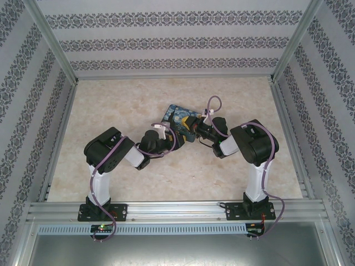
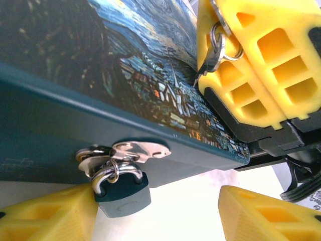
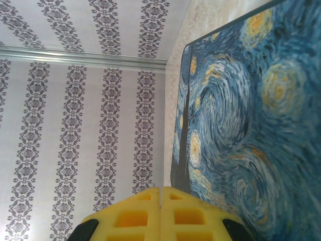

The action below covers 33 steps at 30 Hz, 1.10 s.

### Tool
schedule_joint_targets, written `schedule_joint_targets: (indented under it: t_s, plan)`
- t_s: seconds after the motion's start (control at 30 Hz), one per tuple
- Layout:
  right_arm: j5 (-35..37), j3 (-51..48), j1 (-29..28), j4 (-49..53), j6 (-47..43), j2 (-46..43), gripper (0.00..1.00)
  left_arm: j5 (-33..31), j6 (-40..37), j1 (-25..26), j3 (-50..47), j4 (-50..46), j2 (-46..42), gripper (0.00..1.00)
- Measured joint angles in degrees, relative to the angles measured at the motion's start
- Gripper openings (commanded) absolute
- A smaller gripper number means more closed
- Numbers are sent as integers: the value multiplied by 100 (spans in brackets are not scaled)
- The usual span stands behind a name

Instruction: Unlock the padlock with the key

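The job is barely begun: the padlock (image 2: 123,196) still hangs locked, its shackle threaded through the silvery hasp (image 2: 135,150) on the edge of the painted tin (image 2: 150,65). That tin sits around the middle of the table (image 1: 111,111), and the lock is on its near-left side, facing my left arm. My left gripper (image 2: 160,201) stands fairly wide and holds nothing. Its left finger lies just beside the dark lock body, the right finger is well apart from it, and the padlock dangles in the gap. My right gripper (image 3: 160,201) is pressed fully together over the tin's lid. In the left wrist view, the key (image 2: 213,52) and its ring show at those yellow fingers, and I judge that I am pinching it there, though the exact contact is hard to make out. The key is well apart from the padlock, over the far side of the tin's lid, and not in the keyhole, which I cannot pick out from here. What remains is nearly everything: steadying the lock body with my left fingers, bringing the key round to its underside, seating it, turning it, and freeing the shackle from the hasp.
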<state>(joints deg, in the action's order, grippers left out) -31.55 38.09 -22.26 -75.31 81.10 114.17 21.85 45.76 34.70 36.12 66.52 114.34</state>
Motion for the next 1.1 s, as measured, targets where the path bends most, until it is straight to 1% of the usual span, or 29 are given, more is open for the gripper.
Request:
schedule_joint_targets:
  t_s: [0.1, 0.3, 0.7, 1.1]
  plan:
    - [0, 0, 0, 0, 0, 0, 0, 0, 42, 0, 0, 2, 0, 64]
    - [0, 0, 0, -2, 2, 2, 0, -46, 136, 0, 0, 7, 20, 59]
    - [-2, 0, 0, -87, 15, 48, 0, -68, 728, -22, -249, 748, 190, 57]
    - [-2, 0, 0, -186, 24, 105, 0, -90, 835, 57, -240, 765, 208, 55]
